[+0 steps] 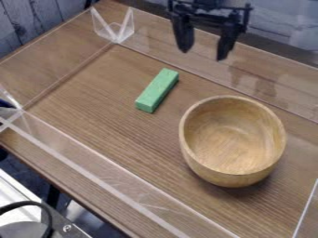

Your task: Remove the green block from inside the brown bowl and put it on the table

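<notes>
The green block [156,90] lies flat on the table [87,112], left of the brown bowl [232,139] and apart from it. Nothing lies inside the bowl. My gripper [206,44] hangs open above the far side of the table, beyond the bowl and up to the right of the block, with nothing between its two dark fingers.
Low clear plastic walls [74,153] run along the table's edges, with a corner piece [114,26] at the far left. The bowl stands near the right wall.
</notes>
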Motion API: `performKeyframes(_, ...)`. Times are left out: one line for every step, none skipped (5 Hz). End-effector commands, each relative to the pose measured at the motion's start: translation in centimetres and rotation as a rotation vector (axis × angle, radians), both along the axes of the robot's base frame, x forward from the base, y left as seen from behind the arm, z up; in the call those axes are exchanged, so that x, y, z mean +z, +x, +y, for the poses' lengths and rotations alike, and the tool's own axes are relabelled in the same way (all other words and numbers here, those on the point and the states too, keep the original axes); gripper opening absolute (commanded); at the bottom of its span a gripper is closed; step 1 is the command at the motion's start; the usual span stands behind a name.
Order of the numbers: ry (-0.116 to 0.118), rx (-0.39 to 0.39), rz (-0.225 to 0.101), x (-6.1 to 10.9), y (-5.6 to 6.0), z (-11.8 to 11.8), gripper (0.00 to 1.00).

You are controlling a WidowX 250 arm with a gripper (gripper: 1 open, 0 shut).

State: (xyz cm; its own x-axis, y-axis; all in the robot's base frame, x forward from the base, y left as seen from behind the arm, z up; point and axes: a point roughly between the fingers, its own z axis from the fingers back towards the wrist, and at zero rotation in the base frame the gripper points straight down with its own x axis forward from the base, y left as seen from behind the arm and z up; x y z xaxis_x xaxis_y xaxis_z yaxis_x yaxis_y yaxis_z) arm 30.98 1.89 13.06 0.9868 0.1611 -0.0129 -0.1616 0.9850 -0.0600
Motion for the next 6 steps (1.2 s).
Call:
performKeyframes(-0.008, -0.022, -0.052, 1.7, 0.9, 1.7, 1.0)
performKeyframes(-0.022, -0.056, -0.03, 1.6, 0.6, 1.7, 1.0)
performKeyframes(-0.067, -0.11, -0.071, 1.7, -0.3, -0.4, 0.0)
performKeyframes(-0.118, -0.169, -0.137, 2.2, -1.3, -2.4, 1.0)
performKeyframes(-0.084, -0.163, -0.147, 2.0, -0.5, -1.9, 0.0)
performKeyframes(-0.034, -0.15, -0.163, 2.0, 0.2, -1.2, 1.0)
